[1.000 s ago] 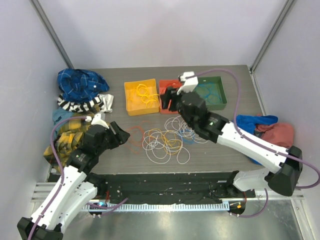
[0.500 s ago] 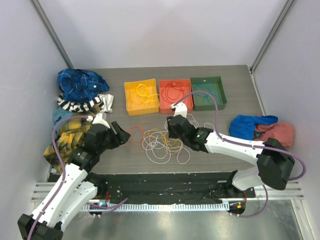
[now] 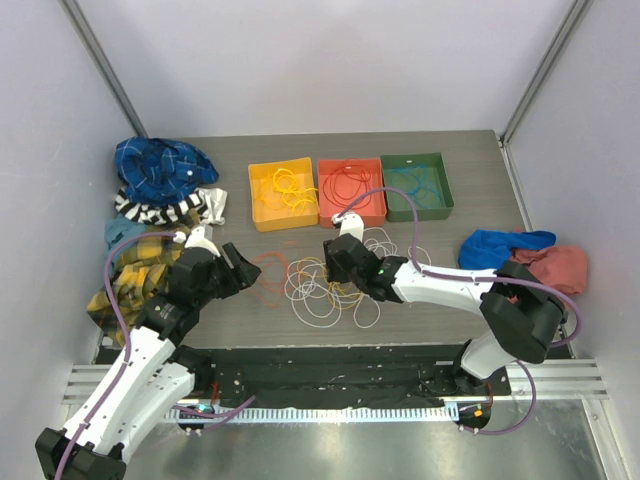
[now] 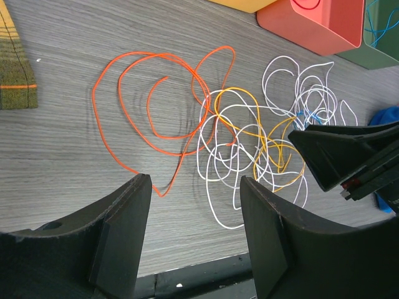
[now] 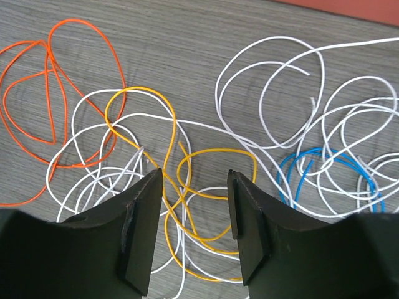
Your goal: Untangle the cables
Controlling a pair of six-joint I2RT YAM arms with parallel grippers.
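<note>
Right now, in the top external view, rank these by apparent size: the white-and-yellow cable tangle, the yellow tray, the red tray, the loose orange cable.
1. white-and-yellow cable tangle: widest spread, partly under the right arm.
2. yellow tray and red tray: they look alike, so no ranking between them.
3. orange cable: smallest spread.

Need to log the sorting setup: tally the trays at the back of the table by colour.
Yellow tray: 1
Red tray: 1
Green tray: 1
Total: 3
</note>
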